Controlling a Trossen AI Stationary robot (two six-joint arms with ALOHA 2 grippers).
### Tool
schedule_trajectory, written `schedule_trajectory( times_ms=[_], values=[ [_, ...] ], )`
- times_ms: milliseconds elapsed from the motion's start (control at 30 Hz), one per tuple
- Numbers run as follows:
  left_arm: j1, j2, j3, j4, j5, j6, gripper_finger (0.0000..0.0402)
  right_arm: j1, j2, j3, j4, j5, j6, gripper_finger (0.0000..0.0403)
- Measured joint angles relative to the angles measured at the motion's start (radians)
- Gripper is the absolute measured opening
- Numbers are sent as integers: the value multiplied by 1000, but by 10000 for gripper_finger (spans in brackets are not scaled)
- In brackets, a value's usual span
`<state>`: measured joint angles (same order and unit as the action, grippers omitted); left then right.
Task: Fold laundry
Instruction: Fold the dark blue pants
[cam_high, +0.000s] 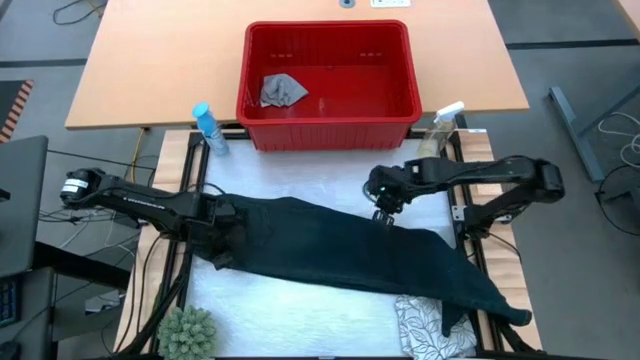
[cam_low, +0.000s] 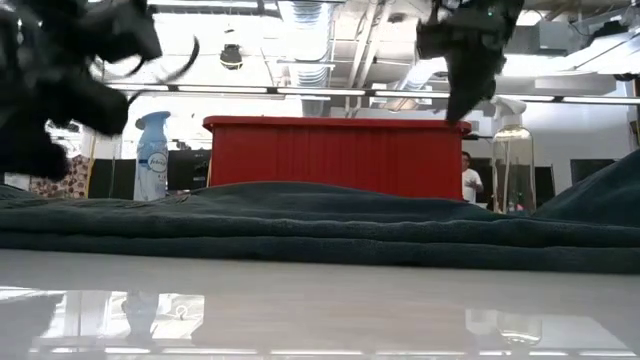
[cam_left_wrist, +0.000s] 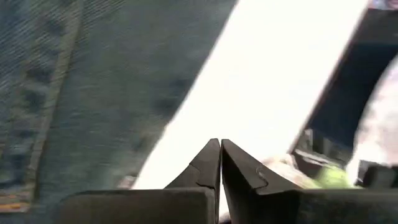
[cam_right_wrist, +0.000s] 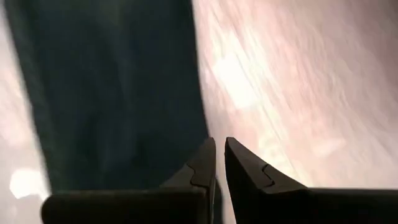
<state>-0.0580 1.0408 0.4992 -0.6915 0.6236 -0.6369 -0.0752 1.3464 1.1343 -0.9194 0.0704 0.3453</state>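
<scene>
No writing is showing clearly, and the jeans (cam_high: 340, 250) are lying under both grippers, the left gripper (cam_left_wrist: 220, 149) closed empty, the right gripper (cam_right_wrist: 219, 149) open a crack.

Left gripper (cam_left_wrist: 220, 144) fingers together; right gripper (cam_right_wrist: 220, 142) fingers slightly parted.

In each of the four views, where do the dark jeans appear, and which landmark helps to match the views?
High view: the jeans lie across the table's middle, left gripper to lower right corner.
Low view: a long dark band across the picture, before the red basket.
Left wrist view: denim fills the left side.
Right wrist view: dark cloth covers the left half.
Shared landmark: the red basket, in the high and low views only.
</scene>
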Motion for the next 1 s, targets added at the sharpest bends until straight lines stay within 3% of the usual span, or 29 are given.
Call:
schedule_trajectory(
  times_ms=[167, 333, 433, 600, 867, 1000],
  values=[
    [0, -32, 133, 3, 2, 45, 0, 70, -10, 0, 104, 8, 73, 57],
    [-4, -31, 214, 228, -278, 80, 0, 163, 80, 0, 219, 35, 73, 34],
    [8, 0, 217, 434, -354, 156, 0, 190, 133, 0, 288, 40, 61, 14],
    [-7, 141, 217, 604, -390, 147, 0, 184, 182, 0, 355, 19, 41, 19],
    [-159, 396, 217, 822, -479, 38, 0, 146, 206, -2, 363, -2, -82, 14],
    [-206, 523, 244, 942, -533, -23, 0, 110, 242, -1, 395, -66, -155, 14]
  ],
)
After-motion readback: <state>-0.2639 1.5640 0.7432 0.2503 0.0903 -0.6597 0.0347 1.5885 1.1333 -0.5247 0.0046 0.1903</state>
